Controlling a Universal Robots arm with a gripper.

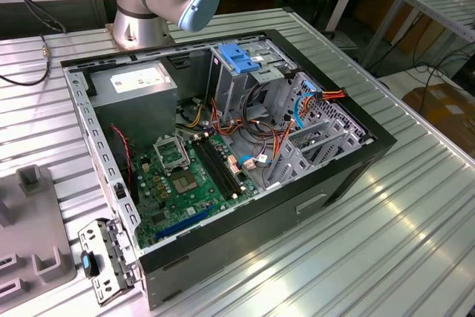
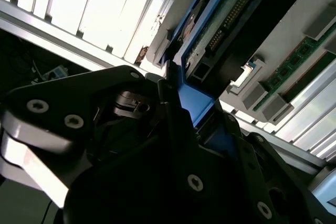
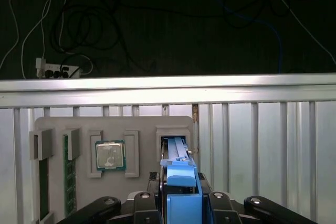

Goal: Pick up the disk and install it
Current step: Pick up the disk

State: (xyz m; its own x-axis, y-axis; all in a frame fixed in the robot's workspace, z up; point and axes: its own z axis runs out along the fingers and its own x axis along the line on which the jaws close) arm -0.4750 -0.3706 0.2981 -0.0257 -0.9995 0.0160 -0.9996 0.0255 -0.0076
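- The ribbed metal table (image 1: 415, 213) lies beneath your gripper (image 3: 181, 180) and carries everything else.
- The open computer case (image 1: 245, 239) lies on its side on the table. It is well away from your gripper, to the exterior view's right of the grey tray (image 1: 30, 257).
- That grey tray (image 3: 142, 124) sits directly under your gripper, near the table's edge.
- Your gripper is clenched on the disk (image 3: 182, 203), with a black finger pressed against each side of its blue carrier frame.
- The disk stands on edge between the fingers, its far end at the tray's slot. In the second wrist view you see its green circuit-board face (image 2: 231, 9).
- A processor chip (image 3: 110, 156) rests in the tray pocket next to your gripper.
- A memory stick (image 3: 68, 177) stands in a slot beyond the chip, farther from your gripper.
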